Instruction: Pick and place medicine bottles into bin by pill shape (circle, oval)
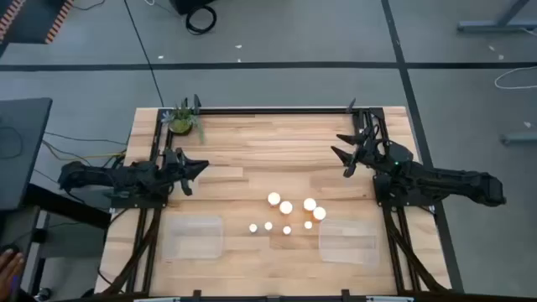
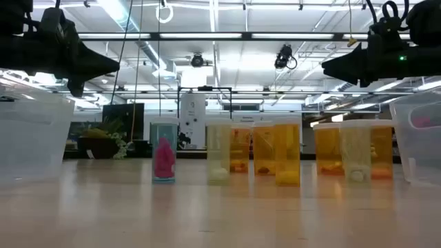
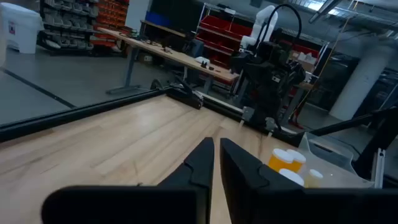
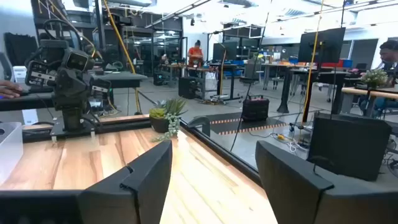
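Several medicine bottles [image 1: 289, 214] stand upright on their bases in a loose cluster at the near middle of the table, showing as white discs from above. In the low view they are amber bottles [image 2: 275, 155], plus two pale, nearly clear ones with whitish contents and one clear bluish bottle with pink pills [image 2: 163, 158]. My left gripper [image 1: 200, 168] hovers above the table's left side, shut and empty; its fingers almost meet in the left wrist view [image 3: 216, 163]. My right gripper [image 1: 342, 158] hovers at the right side, open and empty [image 4: 214, 168]. Both are clear of the bottles.
Two clear plastic bins sit near the front edge, one left [image 1: 195, 235] and one right [image 1: 348, 239] of the bottles. A small potted plant [image 1: 183, 122] stands at the far left corner. A dark frame rail [image 1: 268, 109] runs along the far edge.
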You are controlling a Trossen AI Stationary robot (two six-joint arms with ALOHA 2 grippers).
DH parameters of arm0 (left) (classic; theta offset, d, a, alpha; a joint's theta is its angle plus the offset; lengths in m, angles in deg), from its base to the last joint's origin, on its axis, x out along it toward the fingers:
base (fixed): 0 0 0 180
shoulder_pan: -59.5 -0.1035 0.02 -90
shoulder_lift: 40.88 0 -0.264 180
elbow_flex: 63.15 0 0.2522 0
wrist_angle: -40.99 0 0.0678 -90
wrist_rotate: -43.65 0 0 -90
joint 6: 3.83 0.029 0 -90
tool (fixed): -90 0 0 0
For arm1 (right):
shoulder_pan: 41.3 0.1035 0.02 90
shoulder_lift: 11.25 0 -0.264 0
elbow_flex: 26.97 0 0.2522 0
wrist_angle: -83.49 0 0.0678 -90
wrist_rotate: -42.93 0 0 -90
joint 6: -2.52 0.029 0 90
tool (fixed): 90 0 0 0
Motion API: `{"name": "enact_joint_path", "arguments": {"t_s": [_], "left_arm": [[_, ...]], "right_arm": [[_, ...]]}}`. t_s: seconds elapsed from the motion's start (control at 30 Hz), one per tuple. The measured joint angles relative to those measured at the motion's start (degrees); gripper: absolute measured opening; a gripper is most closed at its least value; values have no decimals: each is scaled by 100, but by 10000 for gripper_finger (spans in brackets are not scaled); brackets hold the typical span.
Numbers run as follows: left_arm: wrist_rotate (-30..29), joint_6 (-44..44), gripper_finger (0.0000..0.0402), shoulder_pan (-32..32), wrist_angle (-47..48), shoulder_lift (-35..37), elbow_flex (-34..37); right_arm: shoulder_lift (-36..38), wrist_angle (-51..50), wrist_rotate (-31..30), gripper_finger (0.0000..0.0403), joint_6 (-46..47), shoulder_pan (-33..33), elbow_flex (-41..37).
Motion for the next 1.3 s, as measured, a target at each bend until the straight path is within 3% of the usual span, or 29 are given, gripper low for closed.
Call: {"name": "enact_joint_path", "arguments": {"t_s": [1.3], "left_arm": [[-2,0,38,2,1,-2,2]], "right_arm": [[-1,0,0,239,0,-2,2]]}}
